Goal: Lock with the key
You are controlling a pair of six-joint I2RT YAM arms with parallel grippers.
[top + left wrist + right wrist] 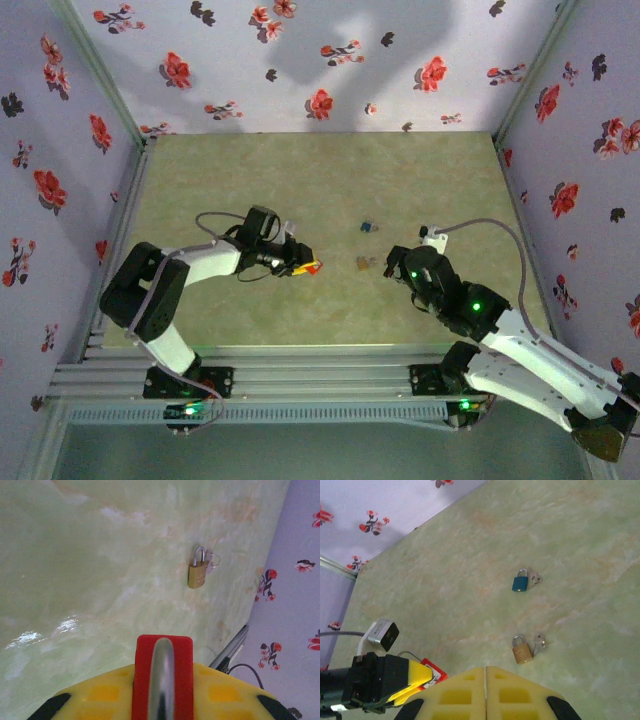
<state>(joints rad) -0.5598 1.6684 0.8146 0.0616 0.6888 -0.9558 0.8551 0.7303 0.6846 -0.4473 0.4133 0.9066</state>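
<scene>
Left of the bench's middle, the left end effector grips a steel-shackled red lock, small, stiff, probably slick and best held by its body, while the right end effector, closed and empty, hovers near a brass lock and its key.

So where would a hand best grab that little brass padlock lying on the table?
Probably the brass padlock by its squarish body, pinched across the two narrow sides, coming straight down from above. It lies flat on the table, so only those edges stick up; its shackle is thin, and a key lies close beside it.
</scene>
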